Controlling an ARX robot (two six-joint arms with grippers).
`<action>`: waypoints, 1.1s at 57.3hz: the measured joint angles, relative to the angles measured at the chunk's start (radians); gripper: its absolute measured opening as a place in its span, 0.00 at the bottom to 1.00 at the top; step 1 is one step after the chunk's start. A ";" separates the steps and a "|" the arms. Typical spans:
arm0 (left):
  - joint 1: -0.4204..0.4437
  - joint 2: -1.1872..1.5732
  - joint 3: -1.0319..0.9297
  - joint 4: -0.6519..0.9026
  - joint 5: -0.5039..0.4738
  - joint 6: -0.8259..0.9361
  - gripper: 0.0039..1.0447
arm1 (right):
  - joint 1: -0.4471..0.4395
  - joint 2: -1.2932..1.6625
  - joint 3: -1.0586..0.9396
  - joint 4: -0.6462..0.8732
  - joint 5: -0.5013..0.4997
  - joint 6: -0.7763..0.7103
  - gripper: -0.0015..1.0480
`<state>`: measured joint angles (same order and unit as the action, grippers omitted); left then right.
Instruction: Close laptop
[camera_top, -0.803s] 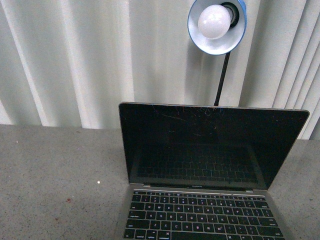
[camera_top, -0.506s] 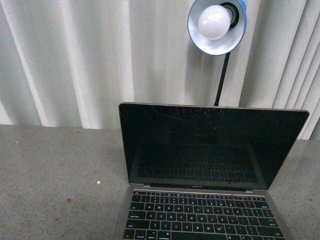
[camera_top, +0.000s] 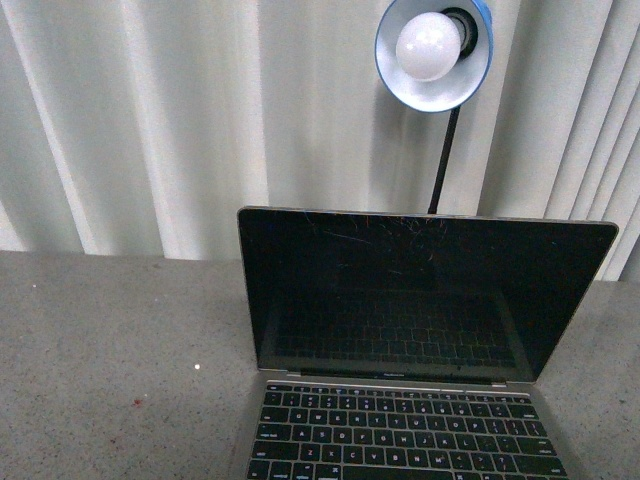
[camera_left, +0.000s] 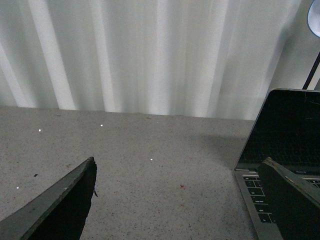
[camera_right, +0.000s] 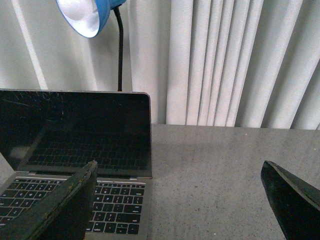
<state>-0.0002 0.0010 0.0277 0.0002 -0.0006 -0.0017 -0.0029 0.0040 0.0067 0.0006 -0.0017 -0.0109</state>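
The silver-grey laptop (camera_top: 420, 300) stands open on the grey table, its scratched black screen upright and black keys below. No arm shows in the front view. In the left wrist view the laptop (camera_left: 287, 132) lies to one side, and my left gripper (camera_left: 182, 192) is open and empty above bare table beside it. In the right wrist view the laptop (camera_right: 80, 135) fills the other side, and my right gripper (camera_right: 180, 195) is open and empty, one finger over the keyboard's edge, the other over bare table. The lid's back is hidden.
A blue desk lamp (camera_top: 433, 50) with a white bulb hangs on a black stem behind the laptop, also in the right wrist view (camera_right: 87, 15). White curtains (camera_top: 150, 120) close off the back. The speckled grey table (camera_top: 110, 350) stretches to both sides of the laptop.
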 joint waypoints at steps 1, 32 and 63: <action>0.000 0.000 0.000 0.000 0.000 0.000 0.94 | 0.000 0.000 0.000 0.000 0.000 0.000 0.93; -0.003 0.003 0.002 -0.004 -0.010 -0.002 0.94 | 0.015 0.013 0.011 -0.040 0.043 0.020 0.93; -0.020 0.795 0.161 0.488 -0.087 -0.084 0.94 | -0.136 0.782 0.150 0.607 -0.058 0.042 0.93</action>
<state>-0.0204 0.7963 0.1890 0.4881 -0.0879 -0.0860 -0.1387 0.7856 0.1570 0.6079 -0.0601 0.0315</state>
